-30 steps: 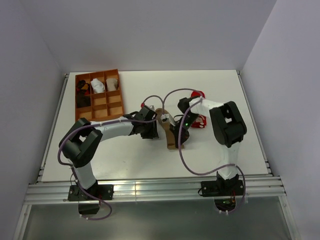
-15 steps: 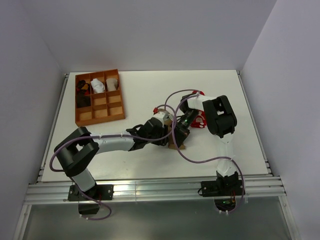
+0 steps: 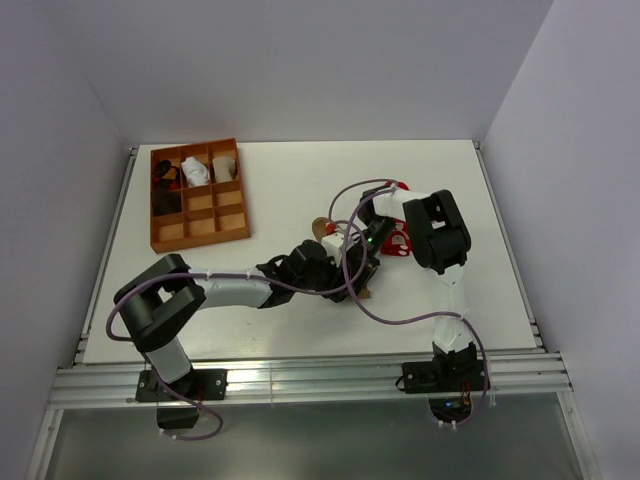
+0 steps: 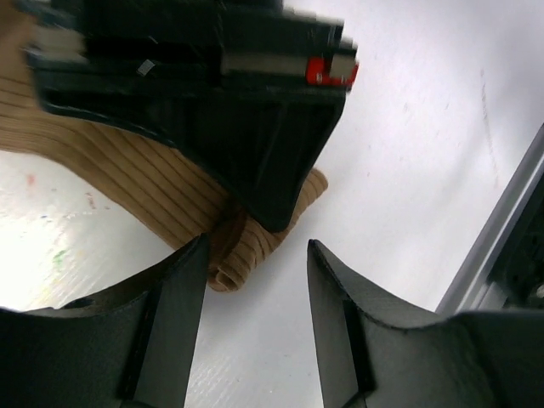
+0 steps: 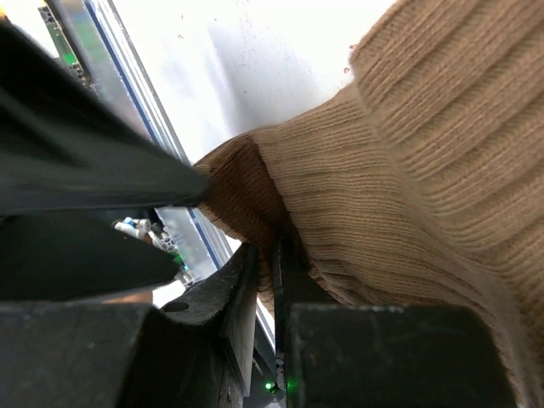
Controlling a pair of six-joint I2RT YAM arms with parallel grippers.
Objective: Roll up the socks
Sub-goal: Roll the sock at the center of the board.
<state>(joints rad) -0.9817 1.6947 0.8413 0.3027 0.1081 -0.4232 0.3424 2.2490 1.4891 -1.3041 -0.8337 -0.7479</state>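
Since a second ago the left arm has swung in from 10 o'clock and stretched across the tabletop (image 3: pixel 280 180). The left hand (image 3: pixel 335 272) now sits mid-table right beside the right hand (image 3: pixel 362 252), and its jaws have spread wider. In the top view the tan sock (image 3: pixel 320 226) is mostly buried under both hands, dead centre. The red sock (image 3: pixel 400 242) lies just off at 3 o'clock.

Left wrist view: the fingers (image 4: pixel 174 323) are apart with nothing gripped yet. The sock's curled-up end sits right at their tips toward 12 o'clock, with the right hand bearing down on the fabric just behind it.

Right wrist view: that hand is clamped tight on a fold of the ribbed tan fabric.

My take is the roll has barely started. I'd use the right hand's pinch as the anchor and bring the left fingers down either side of the curl. Then catch the full width and turn it over evenly, so it doesn't go cone-shaped or spring back open.
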